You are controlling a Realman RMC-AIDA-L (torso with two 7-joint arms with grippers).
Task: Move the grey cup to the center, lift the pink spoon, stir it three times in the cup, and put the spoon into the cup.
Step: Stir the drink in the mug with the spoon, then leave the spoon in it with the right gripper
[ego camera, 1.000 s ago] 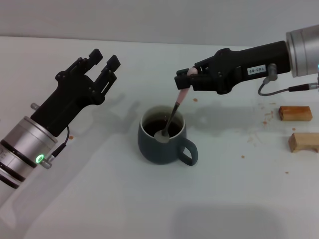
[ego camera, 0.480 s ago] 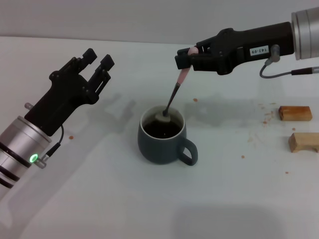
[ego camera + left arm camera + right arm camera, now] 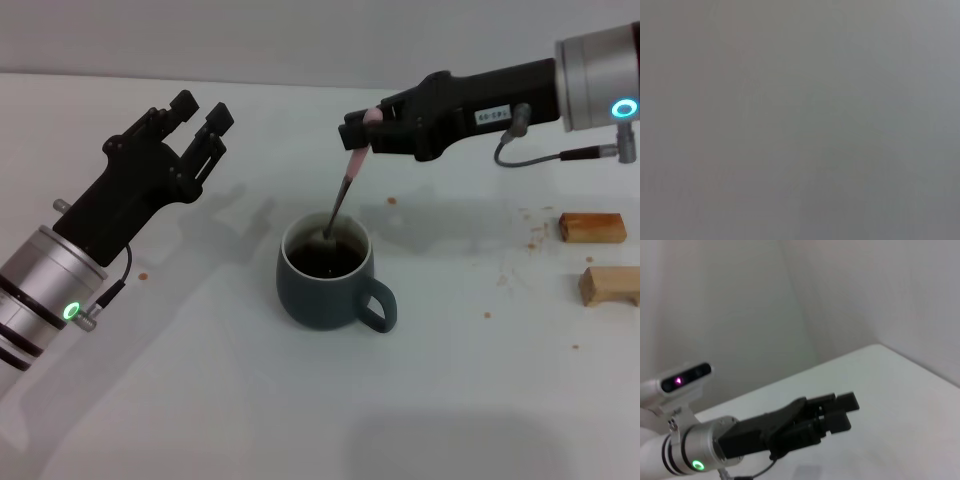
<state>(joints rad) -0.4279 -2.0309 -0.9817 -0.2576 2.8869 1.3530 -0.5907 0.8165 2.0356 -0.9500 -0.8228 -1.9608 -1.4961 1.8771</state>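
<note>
The grey cup point(image 3: 328, 276) stands mid-table with dark liquid inside and its handle toward the front right. My right gripper point(image 3: 361, 133) hovers above and behind the cup, shut on the pink spoon point(image 3: 345, 185) by its handle top. The spoon hangs slanted, its metal bowl dipped into the liquid near the cup's far side. My left gripper point(image 3: 200, 118) is open and empty, raised to the left of the cup; the right wrist view shows this left gripper point(image 3: 840, 412) from the far side. The left wrist view shows only blank grey.
Two wooden blocks point(image 3: 592, 227) point(image 3: 610, 285) lie at the right edge of the white table point(image 3: 300, 400). Small brown crumbs and spots are scattered around them and behind the cup.
The right gripper has moved forward and left with the spoon, carrying its bowl from the cup's front toward its far side. The left arm drew back slightly.
</note>
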